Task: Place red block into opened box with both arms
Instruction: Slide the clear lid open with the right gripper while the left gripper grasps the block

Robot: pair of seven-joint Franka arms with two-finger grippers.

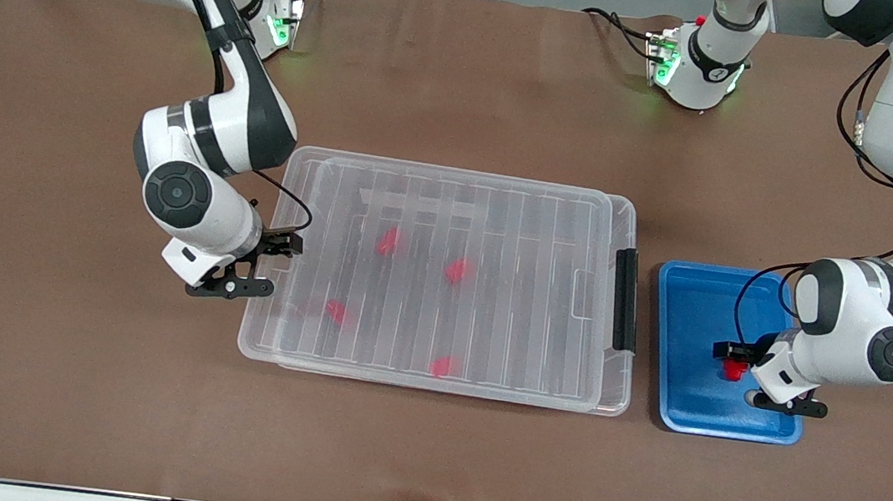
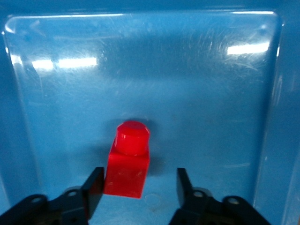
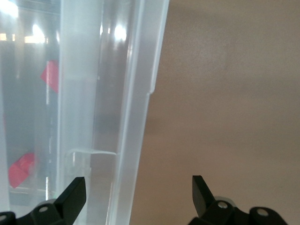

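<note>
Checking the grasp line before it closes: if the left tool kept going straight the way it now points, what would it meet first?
Most likely the red block, which sits between the left tool's fingers, against one of them. Past the block comes the floor of the blue tray; depth is hard to judge.

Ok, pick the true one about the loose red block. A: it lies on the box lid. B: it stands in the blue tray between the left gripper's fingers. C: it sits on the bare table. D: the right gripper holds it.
B: the red block stands on the floor of the blue tray, between the fingers of the left gripper.
</note>
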